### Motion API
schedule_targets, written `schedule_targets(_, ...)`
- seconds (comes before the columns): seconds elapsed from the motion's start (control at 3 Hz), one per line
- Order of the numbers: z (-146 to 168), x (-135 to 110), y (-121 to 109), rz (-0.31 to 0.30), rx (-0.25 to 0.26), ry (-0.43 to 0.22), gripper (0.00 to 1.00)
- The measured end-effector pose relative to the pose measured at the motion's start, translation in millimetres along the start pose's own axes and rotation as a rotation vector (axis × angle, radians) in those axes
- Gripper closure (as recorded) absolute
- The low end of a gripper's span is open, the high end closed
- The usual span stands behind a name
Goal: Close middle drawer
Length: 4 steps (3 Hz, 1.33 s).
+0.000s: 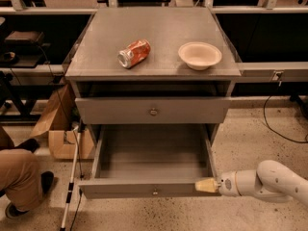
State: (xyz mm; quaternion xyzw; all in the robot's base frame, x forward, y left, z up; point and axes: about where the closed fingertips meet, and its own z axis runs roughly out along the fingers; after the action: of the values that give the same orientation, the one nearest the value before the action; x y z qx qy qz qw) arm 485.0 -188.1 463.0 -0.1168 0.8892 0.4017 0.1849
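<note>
Now, middle drawer (125,189): pulled out, its front low beneath the shut upper drawer (115,110).
Gripper (207,186): at the front's right end, likely placed there to push it inward.
Grip: you cannot tell whether clenched or released.

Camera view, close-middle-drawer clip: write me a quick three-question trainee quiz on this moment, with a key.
1. True or false: the middle drawer is fully shut.
2. Multiple choice: the gripper is A) at the left end of the drawer's front panel, B) at the right end of its front panel, C) inside its tray.
3. Fill in: on the cabinet top, the crushed can lies beside a ____.

Key: 1 false, it is pulled well out. 2 B. 3 bowl.
</note>
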Motion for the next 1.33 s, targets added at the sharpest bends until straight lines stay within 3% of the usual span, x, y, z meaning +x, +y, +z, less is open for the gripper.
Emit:
schedule_targets(0.33, 11.0, -5.8, -14.4, 0.033, -0.004, 0.0, 1.0)
schedule_targets(1.33, 6.6, -2.1, -18.3, 0.043, -0.007, 0.009, 1.0)
